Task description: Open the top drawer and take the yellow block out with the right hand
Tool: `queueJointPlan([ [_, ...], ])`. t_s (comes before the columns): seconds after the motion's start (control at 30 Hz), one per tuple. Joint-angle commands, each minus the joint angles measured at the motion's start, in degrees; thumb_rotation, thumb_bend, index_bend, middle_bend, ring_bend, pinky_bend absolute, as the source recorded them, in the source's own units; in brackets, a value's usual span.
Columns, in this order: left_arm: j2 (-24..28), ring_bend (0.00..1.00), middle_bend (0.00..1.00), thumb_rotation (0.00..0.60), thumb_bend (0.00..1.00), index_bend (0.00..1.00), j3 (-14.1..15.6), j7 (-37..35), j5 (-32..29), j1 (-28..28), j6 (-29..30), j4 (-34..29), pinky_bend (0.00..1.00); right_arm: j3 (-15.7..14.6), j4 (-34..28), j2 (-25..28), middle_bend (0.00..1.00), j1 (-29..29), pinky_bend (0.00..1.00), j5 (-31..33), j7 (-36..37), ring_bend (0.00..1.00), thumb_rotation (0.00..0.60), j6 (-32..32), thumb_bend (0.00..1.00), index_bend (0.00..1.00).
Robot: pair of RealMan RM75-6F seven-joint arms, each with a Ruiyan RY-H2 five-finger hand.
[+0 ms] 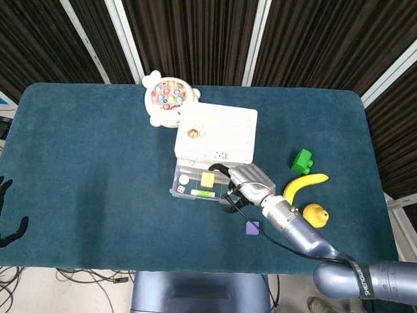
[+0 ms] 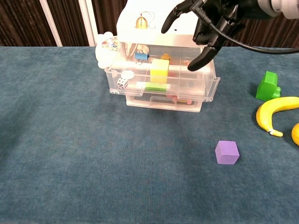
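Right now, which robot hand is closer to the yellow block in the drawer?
Right. The right hand hovers just beside the square yellow block in the clear plastic drawer; the left hand sits at the table's left edge.

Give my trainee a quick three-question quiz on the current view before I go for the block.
1. True or false: the top drawer is pulled open.
2. Where is the yellow block? A) in the right hand B) in the open drawer C) on the table
3. Fill in: the loose cube on the cloth in front of the drawer unit is ____.

Key: 1 true. 2 B; the hand is raised over the drawer's right part with fingers spread, holding nothing. 3 purple.
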Motion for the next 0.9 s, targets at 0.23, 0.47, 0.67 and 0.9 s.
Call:
queueJointPlan([
  [0.23,-0.02,0.0,0.0,0.6,0.36,0.04,-0.03,0.12,-0.08,0.0,0.0,-0.03,0.0,-1.09,5.52,-3.69,0.95,1.08,1.0,-8.63,-1.97,1.0,0.6,-0.74,0.15,0.24],
  [0.47,0.01,0.0,0.0,0.6,0.36,0.04,-0.08,-0.04,-0.17,-0.04,-0.11,0.14,0.0,-1.94,10.34,-7.4,0.95,1.45,1.0,-17.29,-3.3,1.0,0.6,0.08,0.15,0.24],
  [0.67,0.02,0.0,0.0,0.6,0.36,0.04,-0.12,-0.17,-0.22,-0.03,-0.1,0.23,0.0,-2.13,14.76,-10.19,0.95,1.52,1.0,-23.03,-4.27,1.0,0.6,1.93,0.15,0.24],
  [0.9,-0.02,0.0,0.0,0.6,0.36,0.04,-0.14,-0.12,-0.34,-0.12,-0.31,0.32,0.0,-1.99,16.93,-9.65,0.95,2.69,1.0,-24.3,-5.76,1.0,0.6,0.19,0.15,0.24],
])
